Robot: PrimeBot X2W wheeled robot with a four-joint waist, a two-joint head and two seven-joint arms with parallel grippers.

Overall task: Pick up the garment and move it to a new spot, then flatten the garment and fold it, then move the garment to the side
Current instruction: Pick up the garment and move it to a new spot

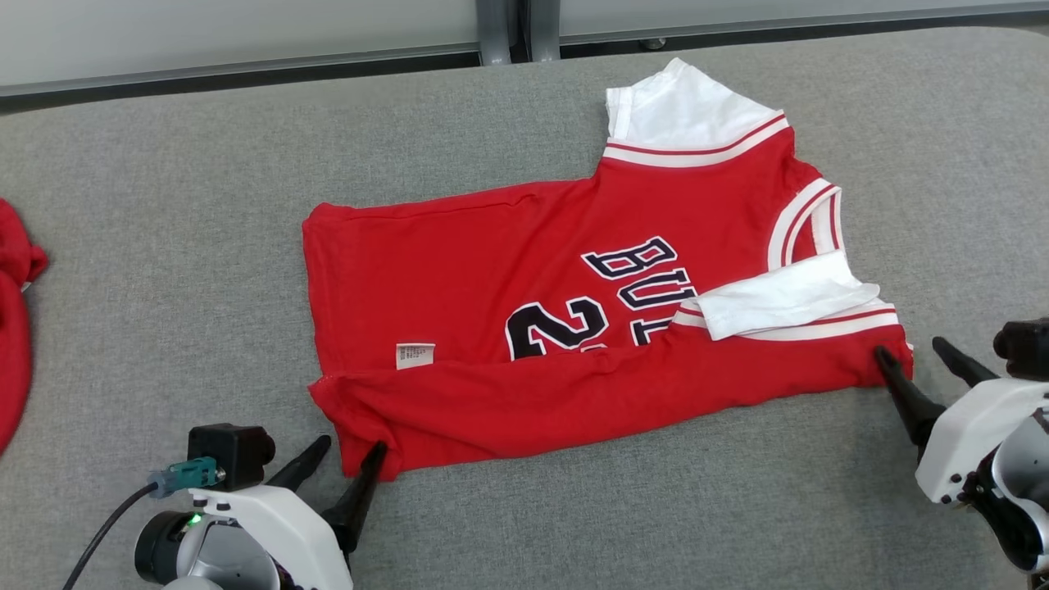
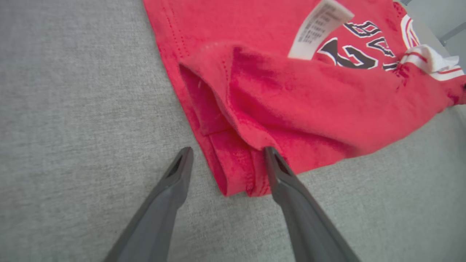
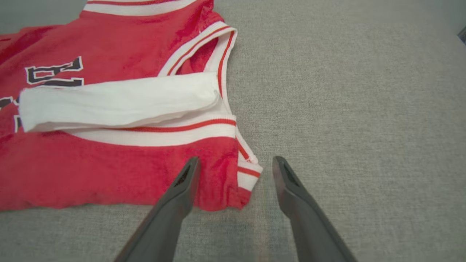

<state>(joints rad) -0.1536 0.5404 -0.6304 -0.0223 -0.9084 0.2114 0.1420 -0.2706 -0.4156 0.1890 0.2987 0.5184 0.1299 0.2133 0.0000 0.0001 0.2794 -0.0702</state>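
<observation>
The garment (image 1: 524,279) is a red jersey with white sleeves and dark lettering, lying on the grey table with its near long side folded over. My left gripper (image 1: 348,455) stands open at the near left corner of the fold (image 2: 236,174), one finger touching the cloth, nothing held. At the near right corner (image 3: 225,171), my right gripper (image 1: 914,352) is open too, its left finger resting against the red cloth, the other over bare table. A white sleeve (image 3: 116,100) lies folded across the chest.
Another red cloth (image 1: 12,328) lies at the table's left edge. The grey padded table (image 1: 164,205) runs wide to left and right of the jersey. Its far edge meets a pale wall with a dark post (image 1: 504,29).
</observation>
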